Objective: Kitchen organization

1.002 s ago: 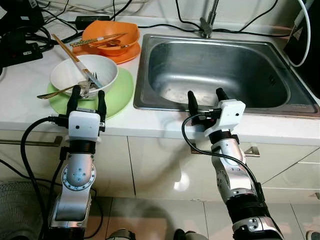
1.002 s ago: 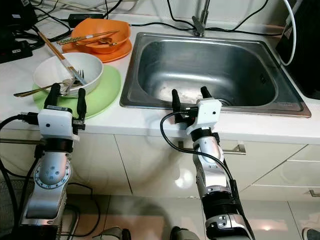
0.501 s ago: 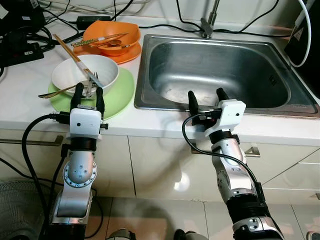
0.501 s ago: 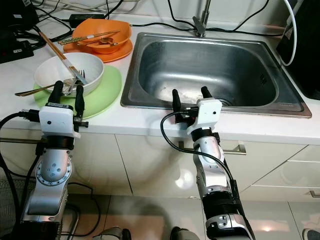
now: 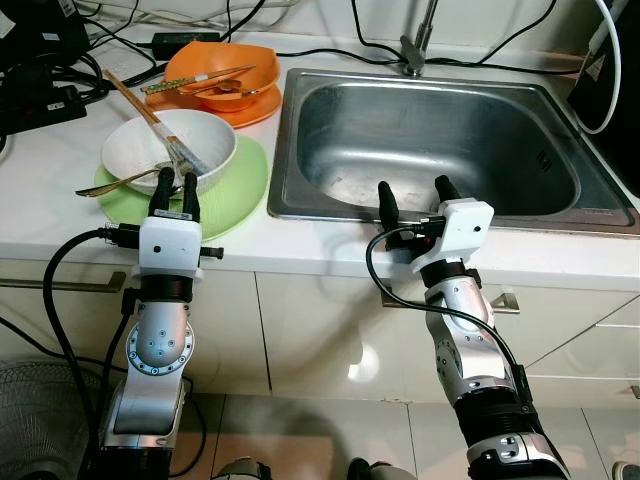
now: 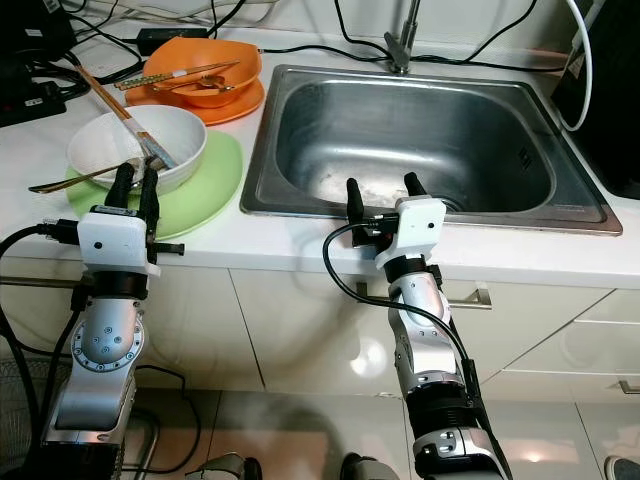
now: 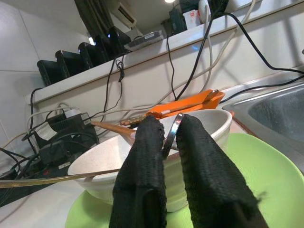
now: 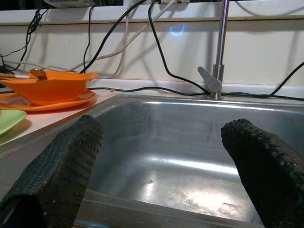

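Observation:
A white bowl (image 5: 140, 150) sits on a green plate (image 5: 235, 185) on the counter, left of the sink. In the bowl lie a silver fork (image 5: 186, 157), wooden chopsticks (image 5: 135, 95) and a gold spoon (image 5: 110, 186) whose handle sticks out to the left. My left gripper (image 5: 175, 187) is at the bowl's near rim, shut on the fork's handle (image 7: 175, 127). My right gripper (image 5: 411, 197) stands open above the front edge of the steel sink (image 5: 430, 130), with nothing between its fingers (image 8: 71, 156).
An orange bowl (image 5: 240, 65) with chopsticks and a spoon rests on an orange plate (image 5: 255, 108) behind the white bowl. The faucet (image 5: 415, 50) stands at the sink's back. Black cables and power strips (image 5: 40, 100) lie at the far left.
My left gripper's fingers have come together on the fork's handle at the bowl's rim. The right arm has barely moved.

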Motion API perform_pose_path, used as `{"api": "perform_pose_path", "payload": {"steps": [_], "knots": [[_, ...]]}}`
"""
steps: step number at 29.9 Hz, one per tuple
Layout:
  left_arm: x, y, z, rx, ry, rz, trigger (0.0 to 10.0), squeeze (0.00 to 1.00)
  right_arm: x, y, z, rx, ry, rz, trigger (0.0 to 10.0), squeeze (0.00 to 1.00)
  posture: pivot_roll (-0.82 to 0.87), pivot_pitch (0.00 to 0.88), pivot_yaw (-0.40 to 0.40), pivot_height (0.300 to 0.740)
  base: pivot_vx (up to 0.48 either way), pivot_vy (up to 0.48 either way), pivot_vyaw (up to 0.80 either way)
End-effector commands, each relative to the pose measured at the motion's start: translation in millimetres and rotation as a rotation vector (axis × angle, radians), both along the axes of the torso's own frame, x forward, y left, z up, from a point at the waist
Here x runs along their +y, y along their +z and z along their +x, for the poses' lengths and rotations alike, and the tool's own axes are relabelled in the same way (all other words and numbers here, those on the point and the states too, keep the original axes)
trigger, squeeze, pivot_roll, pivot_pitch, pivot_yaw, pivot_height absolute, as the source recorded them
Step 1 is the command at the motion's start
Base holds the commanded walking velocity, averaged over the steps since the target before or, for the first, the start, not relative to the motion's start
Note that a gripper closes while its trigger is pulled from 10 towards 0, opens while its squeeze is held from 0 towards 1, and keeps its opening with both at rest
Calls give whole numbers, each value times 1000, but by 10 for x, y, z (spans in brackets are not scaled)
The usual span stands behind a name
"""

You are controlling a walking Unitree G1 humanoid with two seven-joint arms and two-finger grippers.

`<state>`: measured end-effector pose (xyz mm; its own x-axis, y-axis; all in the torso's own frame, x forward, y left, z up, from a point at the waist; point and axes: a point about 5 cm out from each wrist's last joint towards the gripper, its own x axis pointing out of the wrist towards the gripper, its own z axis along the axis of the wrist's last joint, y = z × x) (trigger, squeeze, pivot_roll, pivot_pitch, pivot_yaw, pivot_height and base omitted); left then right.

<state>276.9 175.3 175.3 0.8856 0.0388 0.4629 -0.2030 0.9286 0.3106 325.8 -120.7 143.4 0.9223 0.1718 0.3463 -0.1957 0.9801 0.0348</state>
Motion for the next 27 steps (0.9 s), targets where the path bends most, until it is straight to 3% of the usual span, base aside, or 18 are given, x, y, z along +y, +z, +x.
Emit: {"api": "perform_pose_path", "payload": {"steps": [1, 11, 18, 19, 21, 22, 27], "knots": [[-7, 16, 11, -7, 3, 5, 0, 0, -43, -8, -6, 2, -16, 6, 10000, 0, 69, 92, -41, 740, 0, 0, 0], [-13, 46, 16, -20, 3, 5, 0, 0, -41, -9, -6, 2, -16, 7, 10000, 0, 67, 91, -39, 740, 0, 0, 0], [-21, 171, 17, -76, 8, 9, 0, 0, -44, -7, -2, 1, -17, 8, 10000, 0, 68, 92, -40, 740, 0, 0, 0], [-32, 262, 13, -115, 9, 14, 2706, 0, -43, -6, 0, 1, -17, 8, 10000, 0, 71, 91, -40, 740, 0, 0, 0], [-37, 308, 10, -135, 9, 16, 2706, 0, -43, -5, 2, 1, -17, 8, 10000, 0, 71, 91, -40, 740, 0, 0, 0], [-43, 364, 6, -160, 9, 18, 10000, 0, -41, -4, 3, 1, -16, 9, 10000, 0, 71, 91, -40, 740, 0, 0, 0], [-45, 462, 1, -200, 8, 19, 10000, 0, -33, -4, 7, 1, -14, 10, 10000, 0, 73, 89, -38, 740, 0, 0, 0]]}}
